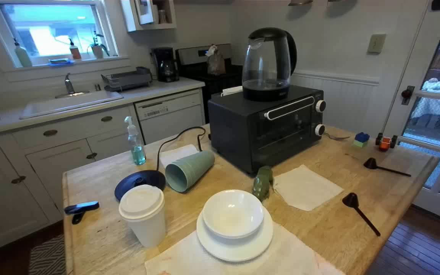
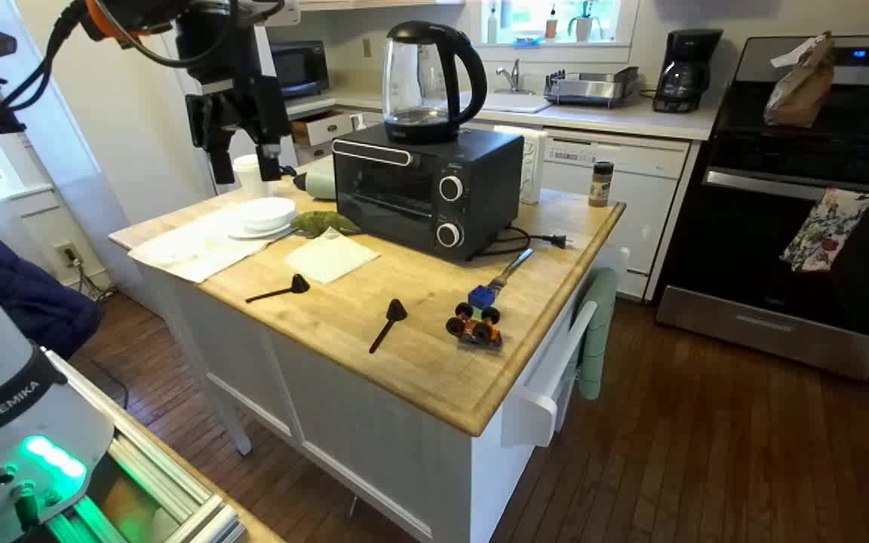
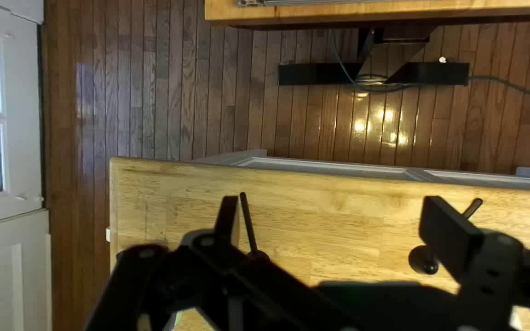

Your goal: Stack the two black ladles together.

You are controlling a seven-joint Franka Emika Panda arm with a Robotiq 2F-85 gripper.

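Two black ladles lie apart on the wooden island top. The ladle nearer the toy car [image 1: 371,164] shows in both exterior views [image 2: 397,310]. The ladle nearer the plate [image 1: 351,200] also shows in both exterior views [image 2: 299,284]. My gripper [image 2: 247,162] is open and empty, high up by the island's long side, near the ladles. In the wrist view my gripper [image 3: 331,211] has its fingers wide apart. The toy-car-side ladle [image 3: 248,223] shows by the left finger, its scoop partly hidden. The plate-side ladle [image 3: 422,260] is partly hidden behind the right finger.
A toaster oven [image 1: 266,130] with a glass kettle [image 1: 267,68] stands on the island. A toy car [image 1: 385,142], a blue-green block [image 1: 361,139], a green object [image 1: 262,184], a white square sheet [image 1: 307,188], a white bowl [image 1: 233,214] on a plate and a white cup [image 1: 143,217] are around.
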